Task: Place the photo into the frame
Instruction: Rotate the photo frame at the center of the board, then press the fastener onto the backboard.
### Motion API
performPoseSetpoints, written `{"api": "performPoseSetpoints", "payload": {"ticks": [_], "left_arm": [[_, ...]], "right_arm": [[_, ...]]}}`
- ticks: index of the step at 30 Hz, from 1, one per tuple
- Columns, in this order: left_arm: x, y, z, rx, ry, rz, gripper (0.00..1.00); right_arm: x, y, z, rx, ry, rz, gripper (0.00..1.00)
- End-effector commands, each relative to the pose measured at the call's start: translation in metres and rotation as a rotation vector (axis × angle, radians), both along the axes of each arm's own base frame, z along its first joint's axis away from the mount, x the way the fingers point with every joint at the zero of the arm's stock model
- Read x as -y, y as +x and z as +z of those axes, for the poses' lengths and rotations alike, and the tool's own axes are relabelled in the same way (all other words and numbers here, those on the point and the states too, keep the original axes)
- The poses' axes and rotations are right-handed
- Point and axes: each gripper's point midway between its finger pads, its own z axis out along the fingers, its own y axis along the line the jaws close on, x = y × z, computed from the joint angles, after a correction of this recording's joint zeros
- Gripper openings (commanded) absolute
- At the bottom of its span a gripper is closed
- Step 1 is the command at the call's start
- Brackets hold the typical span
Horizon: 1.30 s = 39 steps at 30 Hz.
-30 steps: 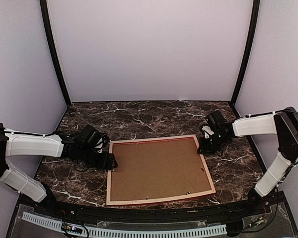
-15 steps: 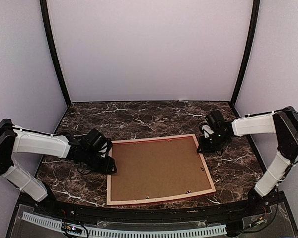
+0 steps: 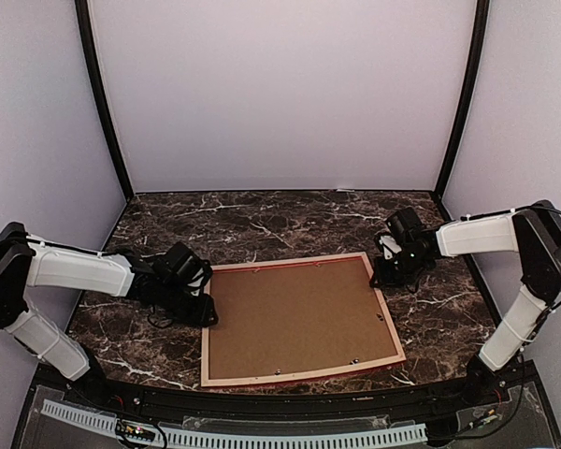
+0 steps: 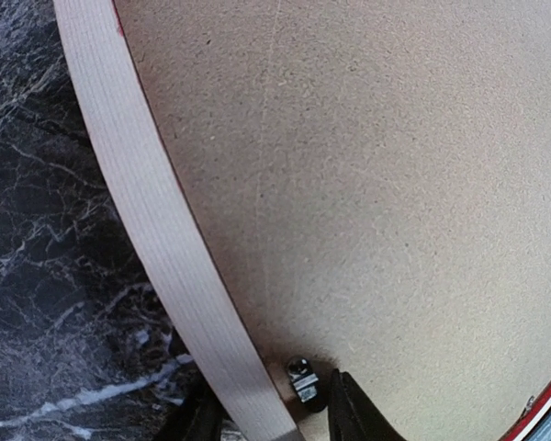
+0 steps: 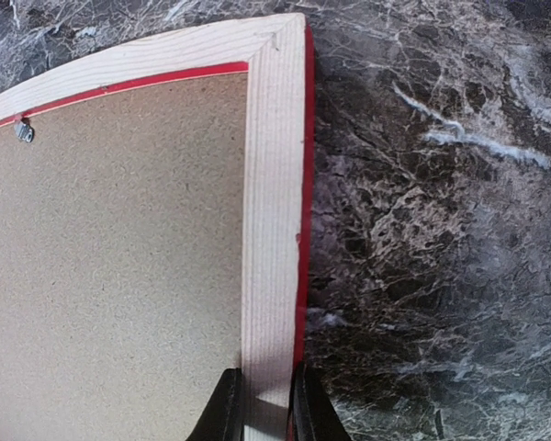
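The frame lies face down on the marble table, pale wood up with a red rim. The brown backing board fills it. The photo is not in view. My left gripper is at the frame's left rail. In the left wrist view it is open, its jaws straddling the pale rail, with a small metal tab between the rail and the inner finger. My right gripper is at the right rail near the far corner. In the right wrist view it is shut on the rail.
The dark marble table is walled by pale panels at the back and sides. Small metal tabs sit along the frame's inner edge, one near the far left corner. A cable channel runs along the near edge.
My left arm has shifted and its gripper has slid slightly toward me along the frame's left rail. The right arm and the frame have not moved.
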Motion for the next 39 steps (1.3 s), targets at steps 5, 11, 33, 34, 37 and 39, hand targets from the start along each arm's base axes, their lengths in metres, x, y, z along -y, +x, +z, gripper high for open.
{"api": "performPoseSetpoints", "payload": {"ticks": [5, 11, 33, 34, 37, 39], "left_arm": [[-0.017, -0.012, -0.013, -0.022, 0.064, 0.011, 0.36], [-0.020, -0.013, -0.013, -0.017, 0.067, 0.014, 0.29], [0.002, -0.001, 0.010, 0.046, -0.042, -0.013, 0.55], [0.002, 0.000, 0.011, 0.048, -0.041, -0.012, 0.57], [-0.001, 0.001, 0.011, 0.050, -0.025, -0.006, 0.58], [-0.004, 0.004, 0.012, 0.060, -0.003, 0.004, 0.57]], "right_arm": [[0.003, -0.005, -0.014, -0.029, -0.004, -0.001, 0.00], [0.003, -0.005, -0.014, -0.029, -0.006, -0.002, 0.00], [0.004, -0.009, -0.014, -0.029, 0.001, 0.001, 0.00], [0.003, -0.009, -0.015, -0.030, 0.003, 0.001, 0.00], [0.003, -0.010, -0.016, -0.032, 0.004, 0.004, 0.00], [0.003, -0.010, -0.016, -0.032, 0.007, 0.006, 0.00]]}}
